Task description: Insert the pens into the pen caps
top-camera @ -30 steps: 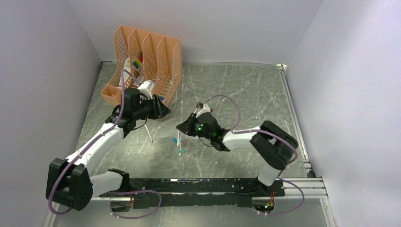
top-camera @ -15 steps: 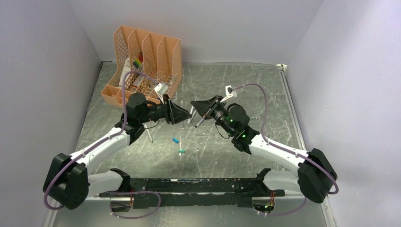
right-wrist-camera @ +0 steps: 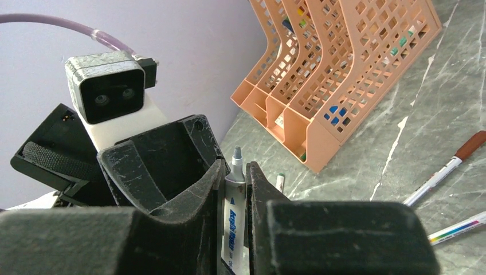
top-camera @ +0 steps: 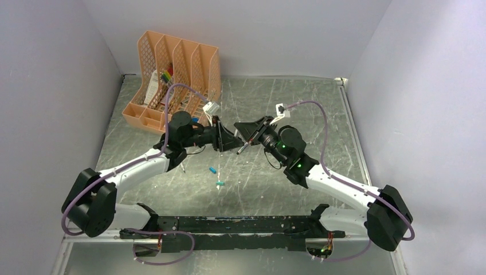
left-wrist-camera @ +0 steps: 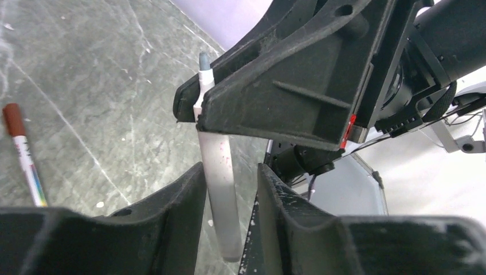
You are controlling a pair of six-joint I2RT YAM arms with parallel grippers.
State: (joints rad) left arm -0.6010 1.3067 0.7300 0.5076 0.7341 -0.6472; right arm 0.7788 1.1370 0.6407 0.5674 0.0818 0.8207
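Observation:
My right gripper (top-camera: 249, 133) is shut on a white-grey pen (right-wrist-camera: 234, 213) and holds it above the table. The pen's bare grey-teal tip (right-wrist-camera: 236, 154) sticks out past the fingertips. My left gripper (top-camera: 230, 140) meets it nose to nose. Its jaws stand apart around the pen's rear barrel (left-wrist-camera: 220, 192), which lies against one finger (left-wrist-camera: 182, 197) with a gap to the other. Two teal pen caps (top-camera: 212, 170) (top-camera: 220, 183) lie on the table below. No cap shows in either gripper.
An orange file rack (top-camera: 175, 77) with bright markers stands at the back left. A pen with a red-brown cap (right-wrist-camera: 444, 169) and a rainbow-striped pen (right-wrist-camera: 458, 228) lie on the table. Another pen (top-camera: 181, 164) lies under my left arm.
My right gripper lifted the pen from the table and swung up. My left gripper moved right from the rack until its open fingers came around the pen's rear.

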